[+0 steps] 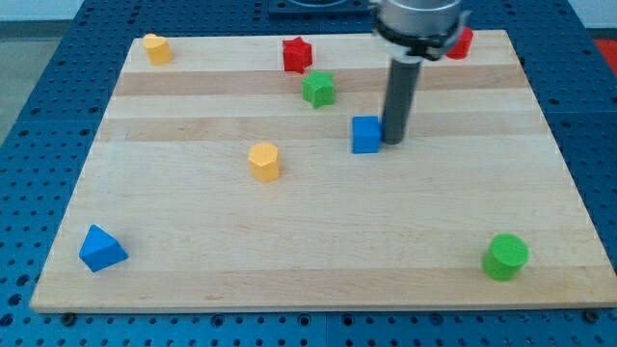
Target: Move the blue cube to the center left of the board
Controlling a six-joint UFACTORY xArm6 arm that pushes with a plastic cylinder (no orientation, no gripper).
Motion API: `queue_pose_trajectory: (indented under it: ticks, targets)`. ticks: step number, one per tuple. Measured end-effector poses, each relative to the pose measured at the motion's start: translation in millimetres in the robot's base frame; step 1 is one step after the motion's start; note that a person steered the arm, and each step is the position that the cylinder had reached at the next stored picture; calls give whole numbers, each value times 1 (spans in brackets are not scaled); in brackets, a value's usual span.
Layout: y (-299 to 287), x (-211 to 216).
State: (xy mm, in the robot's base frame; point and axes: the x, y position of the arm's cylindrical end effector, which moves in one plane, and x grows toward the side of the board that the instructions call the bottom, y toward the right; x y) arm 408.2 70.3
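The blue cube [365,135] sits a little right of the board's middle, toward the view's top. My tip [393,142] stands right against the cube's right side, touching or nearly touching it. The dark rod rises from there to the arm's end at the view's top.
The wooden board [193,260] also holds a yellow hexagonal block [264,161] left of the cube, a green star [318,89], a red star [297,54], a yellow block [157,48] at top left, a red block [462,44] behind the arm, a blue triangular block [100,250] and a green cylinder [505,256].
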Motion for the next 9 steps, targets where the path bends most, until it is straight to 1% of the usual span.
queue_pose_trajectory:
  ticks: [2,5,7,9]
  targets:
    - [-80,0]
    - [-216,0]
    - [-260,6]
    - [-256,53]
